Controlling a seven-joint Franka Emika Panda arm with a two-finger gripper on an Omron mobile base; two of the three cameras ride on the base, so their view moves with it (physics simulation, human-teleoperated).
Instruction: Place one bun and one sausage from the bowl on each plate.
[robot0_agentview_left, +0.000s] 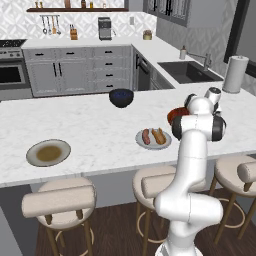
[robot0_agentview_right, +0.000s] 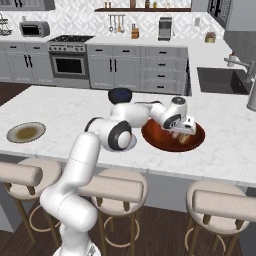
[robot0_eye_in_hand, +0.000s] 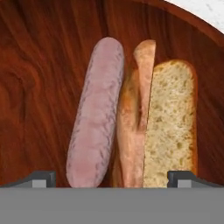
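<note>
We see the fingers (robot0_eye_in_hand: 112, 178) spread wide, gripping nothing, poised over a smooth pink sausage (robot0_eye_in_hand: 97, 113) and a split, crumbly golden bun (robot0_eye_in_hand: 164, 127) lying side by side, touching, in the glossy wood-grained bowl (robot0_agentview_right: 155, 138) near the bench's (robot0_agentview_left: 90, 125) front edge

Glossy white arm (robot0_agentview_right: 80, 165) of rounded tubular segments, dark grey bands at the joints. Behind the gripper (robot0_eye_in_hand: 112, 177), a white hand; small dark finger tips (robot0_eye_in_hand: 41, 178).
</note>
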